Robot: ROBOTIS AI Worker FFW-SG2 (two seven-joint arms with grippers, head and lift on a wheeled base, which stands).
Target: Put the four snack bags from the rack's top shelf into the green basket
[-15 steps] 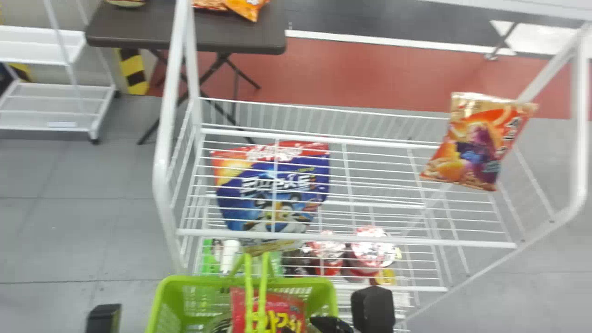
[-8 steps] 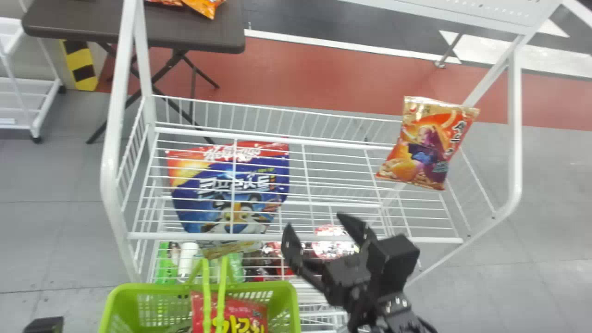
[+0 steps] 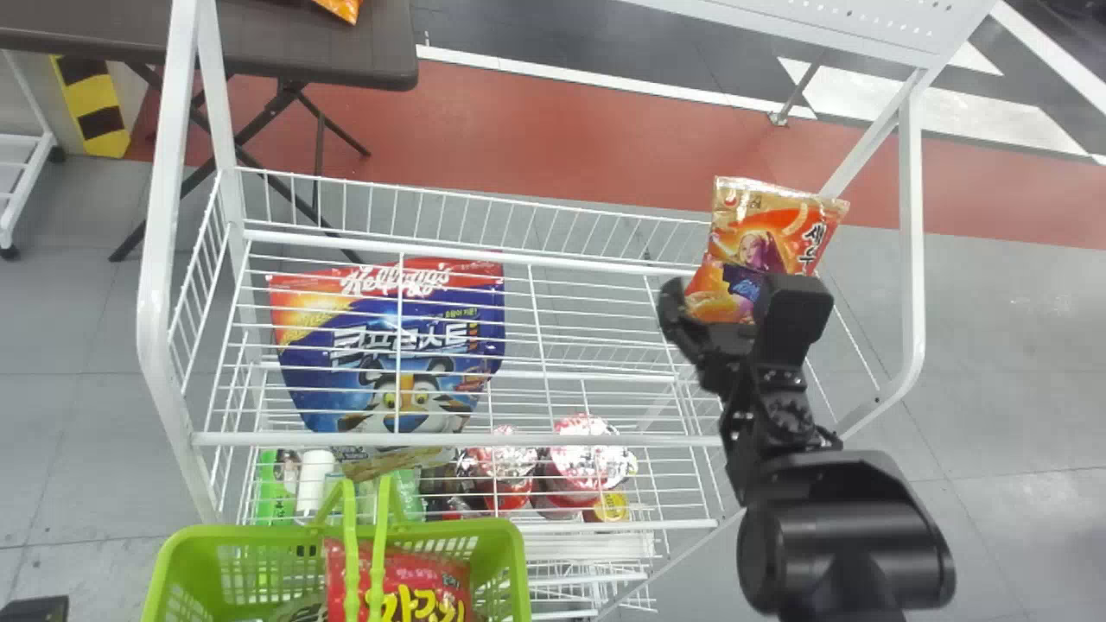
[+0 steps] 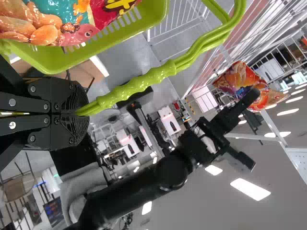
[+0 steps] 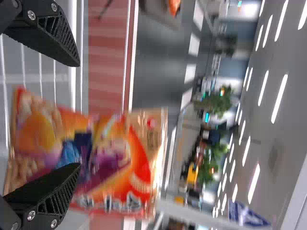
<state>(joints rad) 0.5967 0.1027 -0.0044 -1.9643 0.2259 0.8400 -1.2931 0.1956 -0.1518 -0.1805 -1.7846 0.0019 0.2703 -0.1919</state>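
Red snack bag (image 3: 432, 592) sits in the green basket (image 3: 207, 534) my left gripper (image 3: 34, 609) pinches by the handle (image 4: 144, 86), blue bag (image 3: 346, 380) lies below the top shelf (image 3: 553, 441), orange bag (image 3: 765, 229) is at that shelf's right end, my right gripper (image 3: 713, 324) near it, fingers (image 5: 50, 191) spread wide.

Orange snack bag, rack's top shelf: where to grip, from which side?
Probably the bag by its two sides, below the gold top seal, from the front: it stands upright, broad face toward the robot.
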